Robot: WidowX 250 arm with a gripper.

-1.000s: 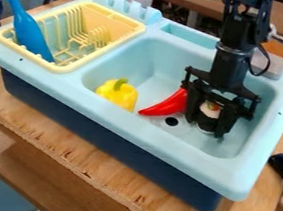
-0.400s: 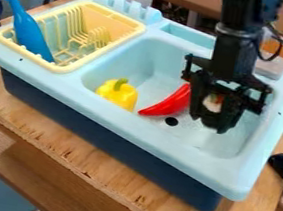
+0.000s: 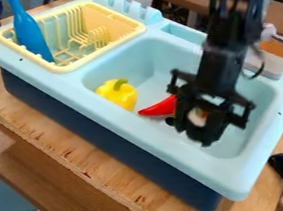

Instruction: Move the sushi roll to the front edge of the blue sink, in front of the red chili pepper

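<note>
Shift of the end effector (image 3: 193, 136), clamped on a small white item with an orange top (image 3: 197, 117), first upward, then toward the front edge of the sink (image 3: 165, 142). Now partly masking the red chili pepper (image 3: 157, 107) (yellow bell pepper (image 3: 116, 94) unmoved throughout). Apparently past grasping and into carrying, with release yet to come; final placement unclear.

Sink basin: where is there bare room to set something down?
Free: the basin floor between the yellow bell pepper and the back wall, and a strip picture-right of the pincer. Crowded: the front middle, around pincer and red chili pepper.
</note>
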